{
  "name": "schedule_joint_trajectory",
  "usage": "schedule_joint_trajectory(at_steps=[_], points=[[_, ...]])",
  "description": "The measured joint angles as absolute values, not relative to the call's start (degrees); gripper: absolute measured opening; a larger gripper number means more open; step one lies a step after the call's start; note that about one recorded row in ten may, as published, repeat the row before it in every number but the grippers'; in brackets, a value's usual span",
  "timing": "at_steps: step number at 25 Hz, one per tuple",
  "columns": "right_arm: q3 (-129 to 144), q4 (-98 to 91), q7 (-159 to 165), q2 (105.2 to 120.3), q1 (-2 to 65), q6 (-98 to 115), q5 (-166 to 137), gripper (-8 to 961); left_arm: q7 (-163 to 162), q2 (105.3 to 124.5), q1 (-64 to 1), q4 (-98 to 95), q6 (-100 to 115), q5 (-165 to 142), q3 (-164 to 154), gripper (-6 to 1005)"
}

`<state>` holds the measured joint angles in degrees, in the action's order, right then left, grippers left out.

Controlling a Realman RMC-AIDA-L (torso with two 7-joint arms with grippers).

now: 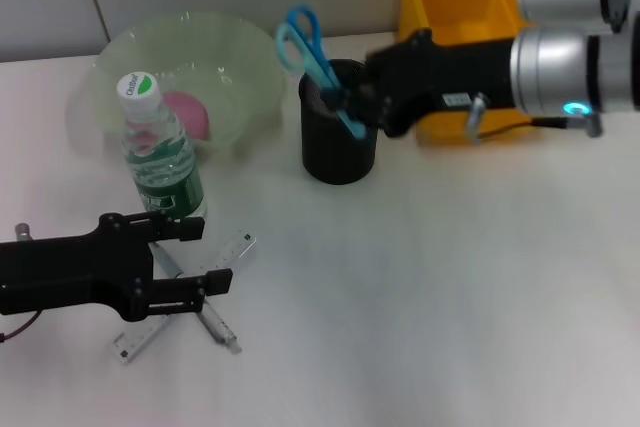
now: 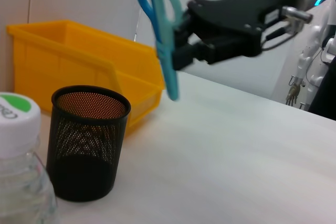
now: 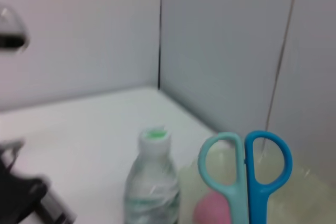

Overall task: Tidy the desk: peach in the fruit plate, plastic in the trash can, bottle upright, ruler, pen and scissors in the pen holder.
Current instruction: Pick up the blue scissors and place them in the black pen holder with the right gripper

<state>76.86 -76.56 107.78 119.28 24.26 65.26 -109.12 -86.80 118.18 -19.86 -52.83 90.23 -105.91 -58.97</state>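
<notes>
Right end effector [image 1: 352, 107] reaches in level from your right, arm stretched across the yellow bin [image 1: 455, 7], fingers clamped on the scissors [image 1: 318, 59] partway down the blades. Scissors hang handles up, blade tips pointing down. Head view puts the tips at the mouth of the pen holder [image 1: 338, 147]; left wrist view shows the scissors [image 2: 160, 35] in the air above the worktop [image 2: 236, 156], up and to one side of the holder [image 2: 86, 145], so you cannot be sure the tips are over its opening. That view also shows the holder's mesh interior with nothing visible inside.

Left end effector [image 1: 190, 257] lies low over the worktop [image 1: 450, 287] at your near left, arm flat and pointing right, fingers spread wide with the crossed ruler [image 1: 185, 297] and a second slim item, pen most likely, between and under them. No contact you can confirm.

Yellow bin sits at the back right; its contents do not show. Fruit plate [image 1: 250, 67], pale green and translucent, sits back left with the pink peach [image 1: 190, 112] inside. Bottle [image 1: 160, 152] stands upright just in front of the plate, white cap with green mark. Right wrist view shows the scissor handles [image 3: 247, 166] against the bottle [image 3: 152, 182] and peach [image 3: 212, 208] beyond.
</notes>
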Motion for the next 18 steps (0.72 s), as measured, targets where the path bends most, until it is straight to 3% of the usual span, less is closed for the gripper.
schedule_joint_trajectory(at_steps=[18], points=[[77.1,-56.3,100.6,119.29,31.6,46.8,-102.8,237,-87.6,118.21,-20.5,-51.2,89.4,-105.9,-58.9,775]])
